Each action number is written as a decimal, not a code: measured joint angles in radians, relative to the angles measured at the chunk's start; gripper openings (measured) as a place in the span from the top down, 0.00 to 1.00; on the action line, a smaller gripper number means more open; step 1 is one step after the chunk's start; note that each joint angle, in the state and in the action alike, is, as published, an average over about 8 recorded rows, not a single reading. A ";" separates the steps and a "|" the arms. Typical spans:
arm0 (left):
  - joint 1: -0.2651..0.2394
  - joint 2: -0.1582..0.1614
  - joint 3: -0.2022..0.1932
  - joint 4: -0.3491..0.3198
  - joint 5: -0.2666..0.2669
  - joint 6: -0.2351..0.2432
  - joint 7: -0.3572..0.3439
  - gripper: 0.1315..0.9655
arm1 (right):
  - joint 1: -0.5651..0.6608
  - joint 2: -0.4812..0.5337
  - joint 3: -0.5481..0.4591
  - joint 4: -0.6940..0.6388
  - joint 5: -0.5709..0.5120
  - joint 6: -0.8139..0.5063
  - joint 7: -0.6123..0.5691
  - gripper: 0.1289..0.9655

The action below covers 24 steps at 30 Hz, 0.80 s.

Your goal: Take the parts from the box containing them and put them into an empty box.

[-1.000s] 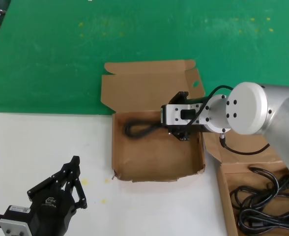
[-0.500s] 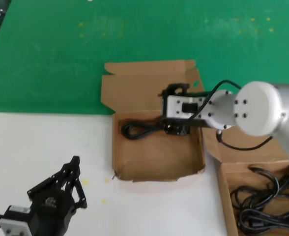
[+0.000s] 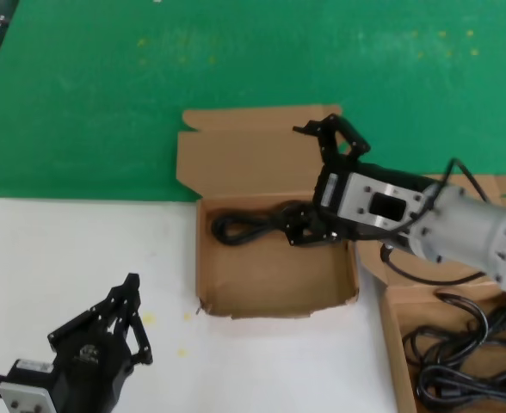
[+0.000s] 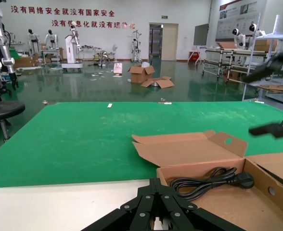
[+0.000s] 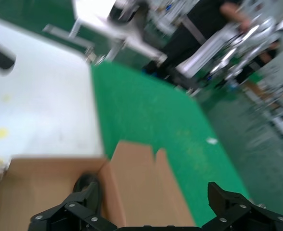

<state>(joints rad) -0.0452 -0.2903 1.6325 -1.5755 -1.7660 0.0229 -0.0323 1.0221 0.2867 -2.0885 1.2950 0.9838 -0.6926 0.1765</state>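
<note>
The box with the oval-holed lid tab (image 3: pixel 270 275) lies in the middle, lid open at the back. One black power cord (image 3: pixel 240 227) lies along its far side; it also shows in the left wrist view (image 4: pixel 209 179). My right gripper (image 3: pixel 300 181) hovers over that box's far right corner, by the cord's plug end, open wide and empty; in its own view (image 5: pixel 151 204) the cardboard lid is below it. The box containing the parts (image 3: pixel 391 344) is at the bottom right with several looped cords (image 3: pixel 459 357). My left gripper (image 3: pixel 131 288) is parked at the bottom left, shut.
The boxes sit on a white table (image 3: pixel 72 258) with a green mat (image 3: pixel 236 60) behind. The source box's lid (image 3: pixel 494 185) stands partly hidden behind my right arm. In the left wrist view the holed lid tab (image 4: pixel 228 142) stands upright.
My right gripper has risen from the cord's plug end, swung back to the right and spread its fingers wide. The cord stays in the middle box. The left arm has not moved.
</note>
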 joint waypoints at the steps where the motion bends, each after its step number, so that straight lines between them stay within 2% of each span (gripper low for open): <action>1: 0.000 0.000 0.000 0.000 0.000 0.000 0.000 1.00 | -0.025 0.006 0.013 0.031 0.008 0.012 0.001 0.31; 5: 0.000 0.000 0.000 0.000 0.000 0.000 0.000 1.00 | -0.091 0.017 0.047 0.105 0.033 0.050 -0.004 0.22; 9: 0.000 0.000 0.000 0.000 0.000 0.000 0.000 1.00 | -0.107 0.018 0.054 0.121 0.040 0.061 -0.006 0.13; 13: 0.000 0.000 0.000 0.000 0.000 0.000 0.000 1.00 | -0.108 0.018 0.055 0.122 0.040 0.061 -0.007 0.09; 18: 0.000 0.000 0.000 0.000 0.000 0.000 0.000 0.95 | -0.108 0.018 0.055 0.122 0.041 0.062 -0.007 0.02; 24: 0.001 0.000 -0.001 -0.001 -0.001 -0.001 0.001 0.91 | -0.132 0.018 0.066 0.127 0.061 0.078 -0.011 0.02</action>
<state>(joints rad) -0.0440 -0.2905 1.6317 -1.5761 -1.7669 0.0223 -0.0313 0.8900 0.3049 -2.0221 1.4220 1.0448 -0.6145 0.1653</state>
